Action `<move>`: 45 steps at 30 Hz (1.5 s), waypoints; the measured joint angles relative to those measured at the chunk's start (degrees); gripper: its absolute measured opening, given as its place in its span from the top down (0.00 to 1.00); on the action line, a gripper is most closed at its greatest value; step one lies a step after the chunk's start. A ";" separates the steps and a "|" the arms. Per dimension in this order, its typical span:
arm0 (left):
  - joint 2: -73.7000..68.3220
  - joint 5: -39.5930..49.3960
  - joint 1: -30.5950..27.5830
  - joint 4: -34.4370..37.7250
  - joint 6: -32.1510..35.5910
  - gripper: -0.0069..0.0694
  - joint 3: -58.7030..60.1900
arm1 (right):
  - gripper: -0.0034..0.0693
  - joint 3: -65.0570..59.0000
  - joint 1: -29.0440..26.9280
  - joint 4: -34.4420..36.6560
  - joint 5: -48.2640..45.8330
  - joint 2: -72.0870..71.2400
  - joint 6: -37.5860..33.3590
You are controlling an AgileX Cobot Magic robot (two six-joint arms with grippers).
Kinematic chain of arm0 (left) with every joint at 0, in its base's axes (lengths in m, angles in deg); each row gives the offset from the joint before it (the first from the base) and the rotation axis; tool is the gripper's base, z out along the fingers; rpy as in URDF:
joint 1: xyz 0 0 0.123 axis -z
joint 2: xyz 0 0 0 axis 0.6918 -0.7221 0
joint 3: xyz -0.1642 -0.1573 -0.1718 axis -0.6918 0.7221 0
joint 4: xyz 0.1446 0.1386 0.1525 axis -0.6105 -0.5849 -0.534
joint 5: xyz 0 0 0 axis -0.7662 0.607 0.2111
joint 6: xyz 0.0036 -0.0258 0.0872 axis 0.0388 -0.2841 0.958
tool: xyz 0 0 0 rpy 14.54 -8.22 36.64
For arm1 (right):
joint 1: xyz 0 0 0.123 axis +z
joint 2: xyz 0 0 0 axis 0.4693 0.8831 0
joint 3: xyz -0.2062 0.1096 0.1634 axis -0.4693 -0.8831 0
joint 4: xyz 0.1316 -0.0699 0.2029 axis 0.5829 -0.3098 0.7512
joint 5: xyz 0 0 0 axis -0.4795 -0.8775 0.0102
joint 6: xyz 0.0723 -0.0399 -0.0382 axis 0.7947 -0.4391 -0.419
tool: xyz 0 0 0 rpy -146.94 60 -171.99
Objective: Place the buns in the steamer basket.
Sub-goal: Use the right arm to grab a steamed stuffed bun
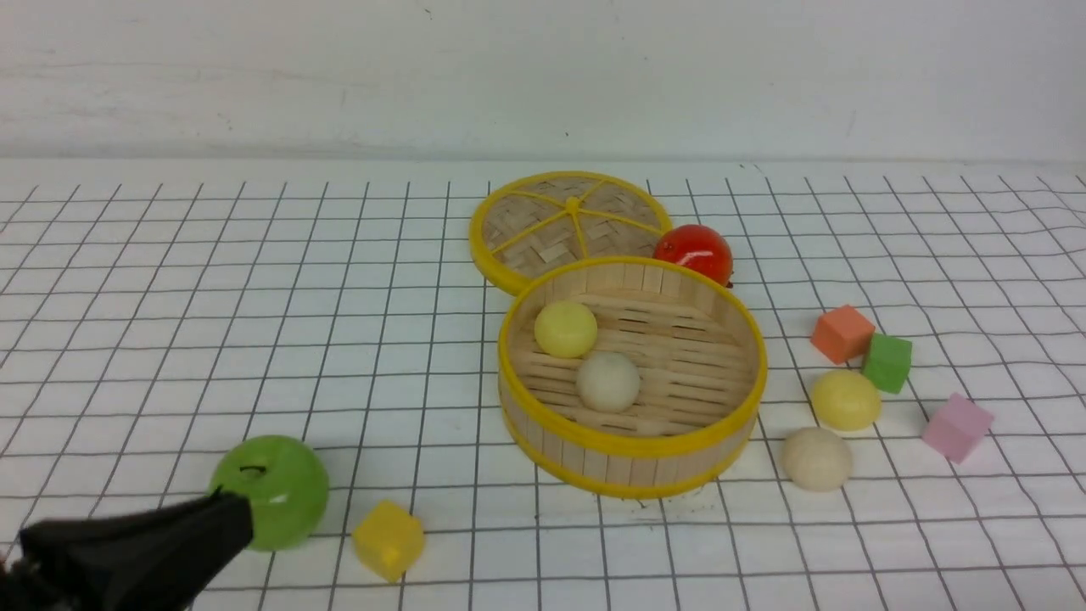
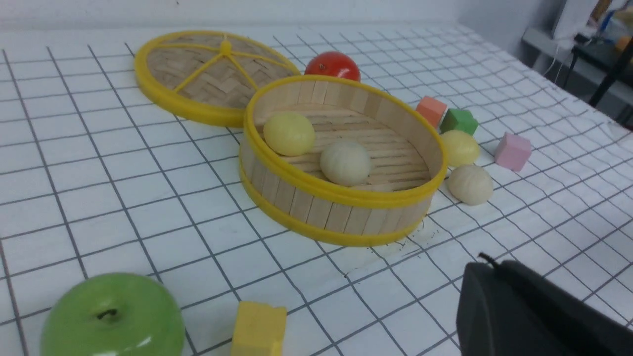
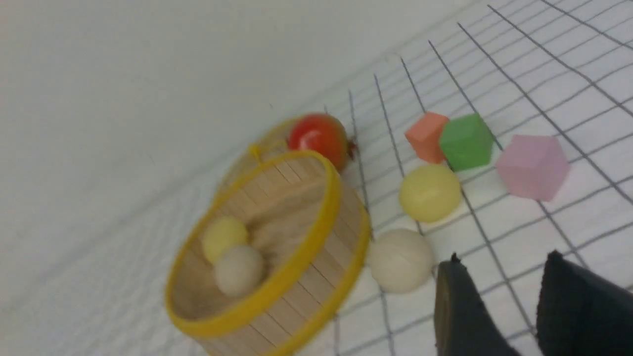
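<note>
l gripper (image 1: 236, 513) closed, raised in front of green apple (image 1: 280, 485)

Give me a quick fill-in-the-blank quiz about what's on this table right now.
The number of buns inside the steamer basket is ____.
The cube nearest the green apple is ____.
The red tomato sits beside the woven ____.
The cream-white bun outside the basket lies on the robot's ____ side of it.
Missing words: two; yellow; lid; right.

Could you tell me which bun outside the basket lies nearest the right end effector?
The cream-white bun beside the basket wall; the yellow bun sits farther off, by the green block.
</note>
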 joint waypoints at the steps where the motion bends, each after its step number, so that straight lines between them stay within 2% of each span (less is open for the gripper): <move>1: 1.89 -0.95 0.00 0.00 0.00 0.93 1.74 | 0.62 0.00 0.00 1.70 1.13 0.00 0.51; 5: 7.70 -2.98 0.00 0.00 0.00 0.93 6.54 | 0.66 4.20 0.39 4.47 -2.73 0.99 0.81; 6: 8.56 -3.17 0.00 0.00 0.00 0.93 7.24 | 0.69 8.31 0.59 4.11 -7.02 3.77 -0.10; 9: 8.85 -3.36 0.00 0.00 0.00 0.93 8.65 | 0.76 20.37 0.88 -0.08 -21.15 15.68 -6.48; 10: 8.85 -3.36 0.00 0.00 0.00 0.93 8.80 | 0.77 21.96 0.88 -0.39 -23.01 17.51 -7.44; 11: 8.85 -3.20 0.00 0.13 0.00 0.93 9.25 | 0.80 27.99 0.95 -2.59 -30.11 25.14 -10.72; 13: 8.85 -3.13 0.00 0.18 0.00 0.93 9.65 | 0.82 31.41 0.95 -3.95 -33.88 30.00 -13.17; 16: 8.85 -2.37 0.00 0.18 0.00 0.93 10.65 | 0.87 41.16 0.95 -6.59 -41.36 46.69 -17.10; 19: 8.85 -1.72 0.00 0.18 0.00 0.93 11.17 | 0.89 46.20 1.28 -6.88 -41.89 57.43 -17.69; 27: 8.85 -0.56 0.00 0.24 0.00 0.93 11.22 | 0.89 56.85 9.69 -9.34 -38.52 80.11 -17.74; 32: 8.85 -0.56 0.00 0.24 0.00 0.93 11.22 | 0.83 64.60 11.02 -12.26 -37.91 91.87 -16.66; 40: 8.85 -0.37 0.00 0.28 0.00 0.93 11.22 | 0.60 71.29 10.70 -14.41 -35.21 102.49 -15.60; 45: 8.85 -0.18 0.00 0.30 0.00 0.93 11.22 | 0.57 71.43 10.57 -14.88 -33.01 104.83 -14.90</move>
